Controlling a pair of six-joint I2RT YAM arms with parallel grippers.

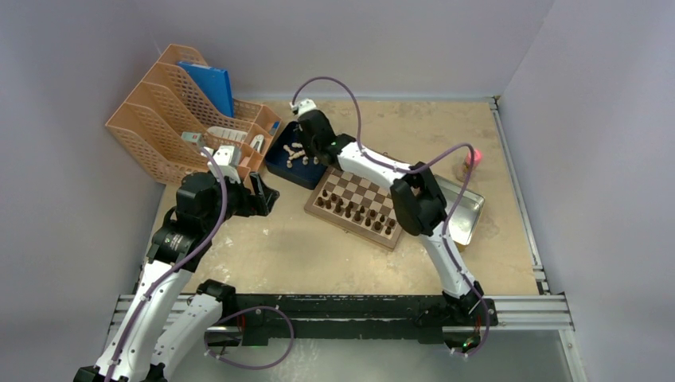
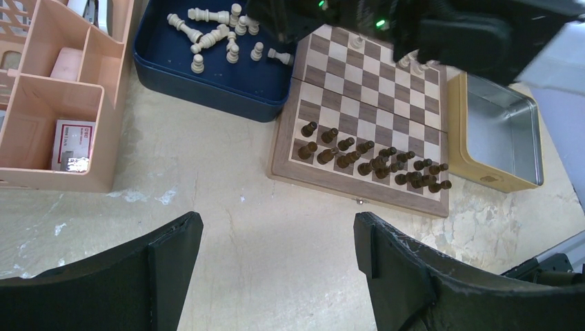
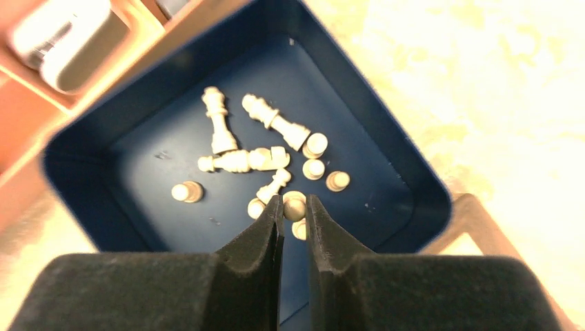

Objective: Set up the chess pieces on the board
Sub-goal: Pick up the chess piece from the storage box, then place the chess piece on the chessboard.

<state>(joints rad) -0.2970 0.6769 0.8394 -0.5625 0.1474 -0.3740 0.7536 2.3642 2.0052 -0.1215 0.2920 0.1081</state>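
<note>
Sets an orange desk organizer (image 1: 167,119) well left of the board (image 1: 356,204), a yellow-rimmed tin (image 2: 497,131) just beside its right edge, a dark blue tray (image 3: 386,131) just beside its far-left corner. Catches the left gripper (image 2: 277,224) hanging left of the board, fingers wide apart and empty. Finds the right gripper (image 3: 294,201) over the tray, tips pinched on one light pawn (image 3: 294,208) — the chess pieces (image 3: 234,160) scattered around it, a few on the board's far rows. Leaves dark pieces (image 2: 372,162) ranked along the board's near edge.
</note>
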